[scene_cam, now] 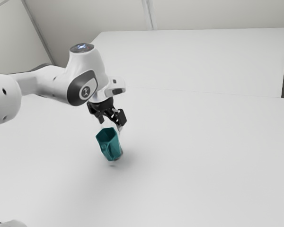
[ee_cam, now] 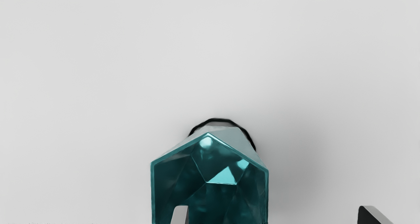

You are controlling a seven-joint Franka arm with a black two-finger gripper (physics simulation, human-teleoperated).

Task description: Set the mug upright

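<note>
Spanning most of the exterior view, the table gives your mug a broad, level support. Your arm enters from the left of the frame and holds the tool above the mug, left of frame centre. The tool is apart, clamped on nothing. The mug is just below it, mouth upward, slanting toward the upper left of the frame; you cannot confirm from these views whether it is truly vertical. In the wrist view, one finger overlaps the mouth and the other finger stands outside. This straddle would suit closing on the wall, but equally a release after righting. The dark-edged foot probably carries the weight.
</note>
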